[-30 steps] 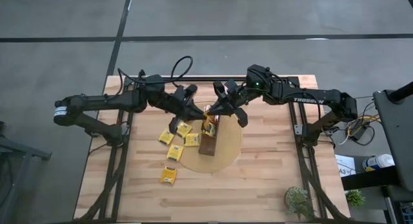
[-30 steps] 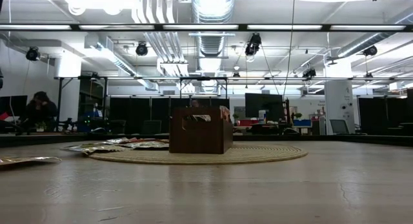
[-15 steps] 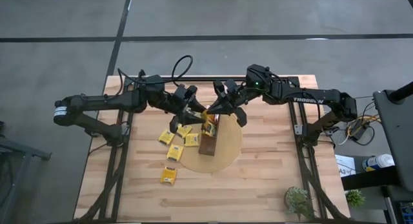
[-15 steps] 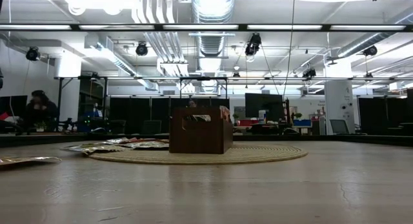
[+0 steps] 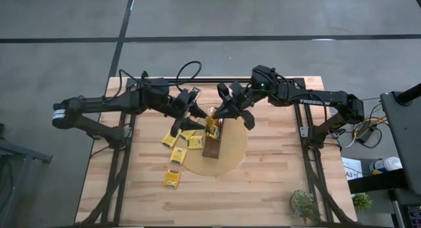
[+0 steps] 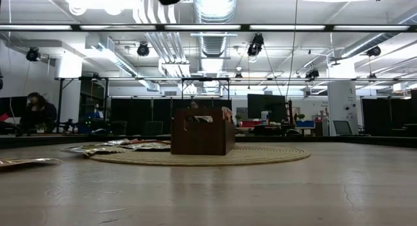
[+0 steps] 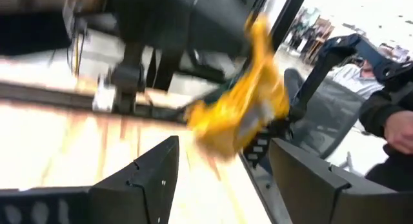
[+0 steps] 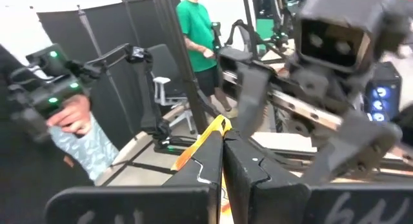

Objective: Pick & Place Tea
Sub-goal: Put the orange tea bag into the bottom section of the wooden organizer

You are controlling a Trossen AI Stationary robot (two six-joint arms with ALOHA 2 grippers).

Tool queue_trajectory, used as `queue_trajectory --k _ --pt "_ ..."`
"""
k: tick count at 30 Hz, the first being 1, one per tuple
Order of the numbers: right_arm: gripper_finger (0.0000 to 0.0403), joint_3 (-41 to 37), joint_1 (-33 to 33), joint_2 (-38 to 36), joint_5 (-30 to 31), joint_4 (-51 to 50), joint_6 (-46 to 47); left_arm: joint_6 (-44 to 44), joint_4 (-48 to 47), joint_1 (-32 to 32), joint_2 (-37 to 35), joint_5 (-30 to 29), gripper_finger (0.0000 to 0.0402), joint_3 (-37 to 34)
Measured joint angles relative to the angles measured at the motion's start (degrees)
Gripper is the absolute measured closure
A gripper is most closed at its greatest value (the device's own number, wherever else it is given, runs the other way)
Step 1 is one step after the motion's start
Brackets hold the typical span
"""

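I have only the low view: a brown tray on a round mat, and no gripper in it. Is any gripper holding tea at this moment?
Observer: Yes. The right gripper is shut on one yellow sachet, gripping it by its edge.
Operator: Where is it, relative to the tray?
Observer: In the high view it hangs over the far end of the tray, above the table.
Operator: And the left gripper?
Observer: The left gripper is open and empty, close beside the right one and facing that sachet.
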Motion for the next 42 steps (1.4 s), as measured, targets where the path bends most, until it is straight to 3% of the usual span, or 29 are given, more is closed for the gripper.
queue_trajectory --k 9,14,22,32,42 --pt "0.0395 0.96 0.00 -0.06 -0.24 -9.96 -5.18 -0.63 -13.96 0.04 -2.12 0.00 0.0168 0.00" --pt "0.0395 1.43 0.00 0.09 1.04 -18.34 -12.01 -0.51 -17.16 0.05 -3.72 -1.08 0.0168 0.00" --pt "0.0395 1.43 1.57 0.12 14.83 -29.81 -24.13 1.02 -19.34 0.07 -7.32 -9.05 0.0168 -0.02" --pt "0.0395 -1.47 5.12 0.36 20.42 -30.36 -35.27 0.95 -19.31 0.09 -8.69 -12.07 0.0168 -0.17" --pt "0.0395 -9.08 9.27 0.36 22.64 -24.33 -37.41 -0.77 -19.31 0.07 -8.78 -13.40 0.0168 -0.94"
